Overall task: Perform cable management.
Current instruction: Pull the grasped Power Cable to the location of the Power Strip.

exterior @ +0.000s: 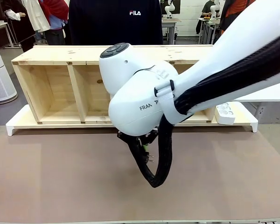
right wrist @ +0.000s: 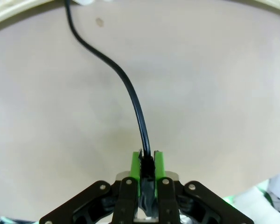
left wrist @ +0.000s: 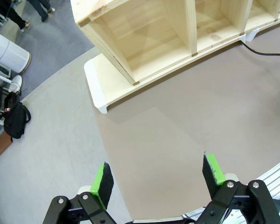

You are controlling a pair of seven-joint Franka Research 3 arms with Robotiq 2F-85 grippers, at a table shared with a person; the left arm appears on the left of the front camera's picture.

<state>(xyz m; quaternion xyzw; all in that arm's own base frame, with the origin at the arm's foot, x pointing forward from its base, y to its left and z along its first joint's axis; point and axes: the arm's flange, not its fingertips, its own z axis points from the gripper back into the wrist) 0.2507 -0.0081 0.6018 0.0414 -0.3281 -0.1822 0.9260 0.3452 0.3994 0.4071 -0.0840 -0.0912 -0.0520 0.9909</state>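
Trailing over taupe mat: cable; shelf, probably pine.

The right arm fills the centre of the front view, masking the middle bays of the wooden shelf and most of the right gripper at 6 o'clock beneath it. At 3 o'clock the arm partly covers the white power strip. From the right wrist, the cable is cut off at 11 o'clock, its near end buried between the clamped pads. From the left wrist, it exits at 2 o'clock; the bottom edge crops the left gripper.
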